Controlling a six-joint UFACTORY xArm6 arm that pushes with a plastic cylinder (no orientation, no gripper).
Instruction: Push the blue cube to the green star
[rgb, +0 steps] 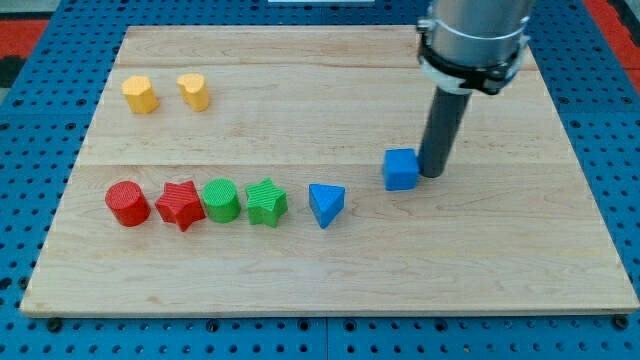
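The blue cube (400, 169) lies on the wooden board right of centre. My tip (432, 173) stands against the cube's right side. The green star (266, 202) lies to the view's lower left of the cube, in a row of blocks. A blue triangular block (326, 204) lies between the cube and the green star, a short way down-left of the cube.
In the row left of the green star lie a green cylinder (220, 200), a red star (180, 204) and a red cylinder (127, 203). Two yellow blocks (143, 95) (195, 91) sit at the upper left. The board's edge (330, 308) runs along the view's bottom.
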